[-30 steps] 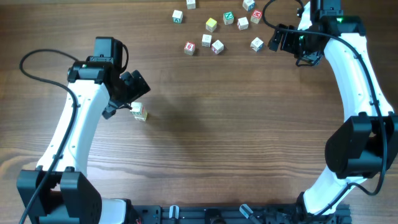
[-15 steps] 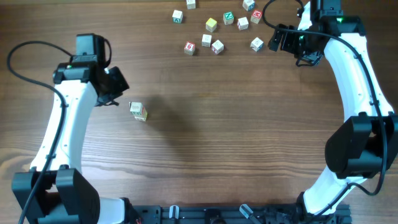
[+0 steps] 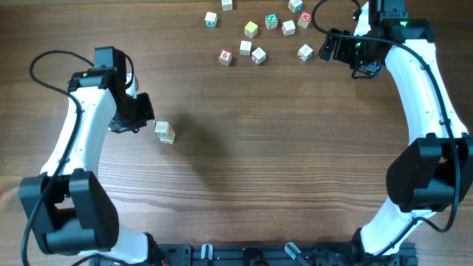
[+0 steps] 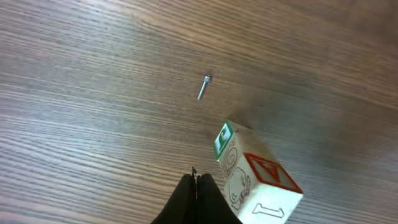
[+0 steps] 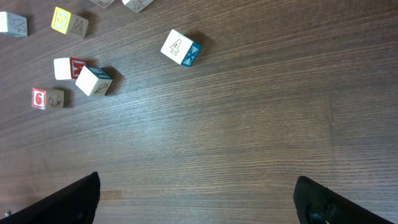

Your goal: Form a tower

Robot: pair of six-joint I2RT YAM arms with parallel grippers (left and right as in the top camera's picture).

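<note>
my left gripper (image 4: 198, 183) let go, now pinched shut, empty, at 9 o'clock of tower (image 3: 164, 132); tower stands alone. right gripper (image 5: 196, 199) spread wide, idle.

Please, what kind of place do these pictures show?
Probably a robot test bench rather than a home: a plain wooden table, a white left arm and right arm standing at it, and small letter cubes scattered as practice pieces.

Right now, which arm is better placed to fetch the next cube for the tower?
Right. The right gripper is open and hangs beside the loose cubes at the far edge. The left gripper is shut next to the tower, well away from those cubes.
</note>
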